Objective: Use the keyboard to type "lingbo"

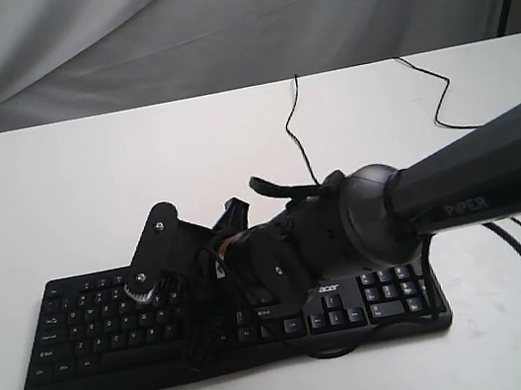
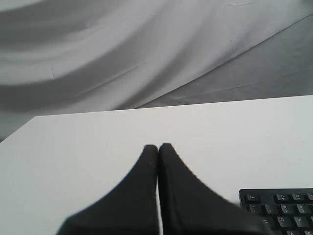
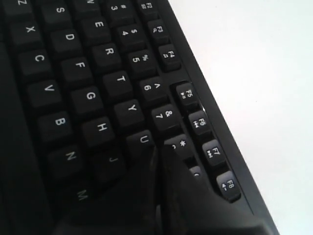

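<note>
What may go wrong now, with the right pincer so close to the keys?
1. The shut right pincer has its tip between the U key and the 8 key; a press here may hit the wrong key, or two at once.
2. The right arm hangs low over the keyboard; its body might brush other keys.

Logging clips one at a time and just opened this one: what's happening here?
The right arm stretches across the keyboard; the right end effector is shut, tips low over the keys beside the U key. Whether a key is pressed cannot be told. The left end effector is shut too, over the white table, with a keyboard corner off to one side. How much of the word is typed does not show.
</note>
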Controlling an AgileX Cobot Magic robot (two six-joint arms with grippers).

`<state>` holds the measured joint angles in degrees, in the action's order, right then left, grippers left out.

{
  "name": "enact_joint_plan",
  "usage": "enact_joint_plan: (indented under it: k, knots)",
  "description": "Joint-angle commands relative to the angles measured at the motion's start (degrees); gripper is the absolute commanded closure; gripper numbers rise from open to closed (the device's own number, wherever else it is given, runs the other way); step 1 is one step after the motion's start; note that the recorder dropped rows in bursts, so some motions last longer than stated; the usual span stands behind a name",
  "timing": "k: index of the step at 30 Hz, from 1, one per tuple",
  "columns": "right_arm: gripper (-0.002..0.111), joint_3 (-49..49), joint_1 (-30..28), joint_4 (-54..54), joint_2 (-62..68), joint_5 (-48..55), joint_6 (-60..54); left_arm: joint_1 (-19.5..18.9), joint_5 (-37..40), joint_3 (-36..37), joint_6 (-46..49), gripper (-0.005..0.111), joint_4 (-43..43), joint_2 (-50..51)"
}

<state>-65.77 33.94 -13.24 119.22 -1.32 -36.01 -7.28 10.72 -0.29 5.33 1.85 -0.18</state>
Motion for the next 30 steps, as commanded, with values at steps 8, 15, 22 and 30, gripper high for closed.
enact_joint_plan:
  k: [8, 15, 22, 30]
  knots:
    - [0.108, -0.3, 1.8, 1.0, -5.1, 3.7, 0.0, 0.2, -0.2, 0.3, -0.2, 0.106, 0.0, 0.2]
    - [0.108, -0.3, 4.8, 1.0, -5.0, 3.7, 0.0, 0.2, -0.2, 0.3, -0.2, 0.106, 0.0, 0.2]
    - [0.108, -0.3, 4.8, 1.0, -4.0, 3.7, 0.5, 0.2, -0.2, 0.3, -0.2, 0.106, 0.0, 0.2]
    - [0.108, -0.3, 4.8, 0.6, -1.8, 2.6, 0.5, 0.2, -0.2, 0.3, -0.2, 0.106, 0.0, 0.2]
